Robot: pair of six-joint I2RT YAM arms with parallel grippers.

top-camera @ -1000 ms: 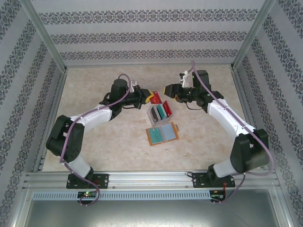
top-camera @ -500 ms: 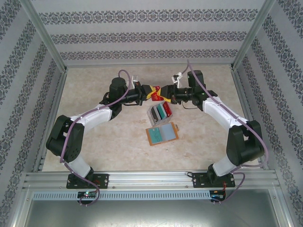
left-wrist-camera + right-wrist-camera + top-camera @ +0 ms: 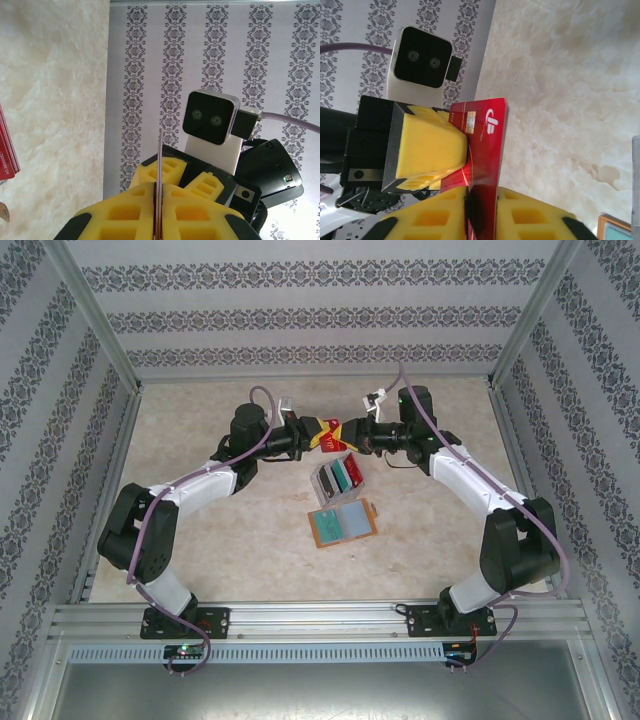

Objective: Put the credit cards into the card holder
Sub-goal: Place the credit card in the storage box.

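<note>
Where the two arms meet above the far middle of the table (image 3: pixel 200 540), the left gripper (image 3: pixel 312 436) is clamped on a red card (image 3: pixel 328 432). Its yellow pads (image 3: pixel 125 212) are pressed together, and the card's thin edge runs straight out between them. Facing it fingertip to fingertip, the right gripper (image 3: pixel 347 437) has its jaws only narrowly apart, and the card's free end sits in that gap. From the right wrist, the card's face slants across the space between that gripper's own pads (image 3: pixel 530 215), so whether they touch it cannot be told. In the same view one left pad covers part of the card's face beside the chip, with the left wrist camera (image 3: pixel 422 57) just behind it against the patterned wall (image 3: pixel 350 20).

Below the meeting fingertips, toward the arm bases, the other credit cards (image 3: pixel 337 477) stand in a clear plastic case on the table, showing grey-white, teal and red. Just nearer than those lies the card holder (image 3: pixel 342 523), open and flat, an orange-tan rim around one teal and one grey-blue side, well clear of both grippers
</note>
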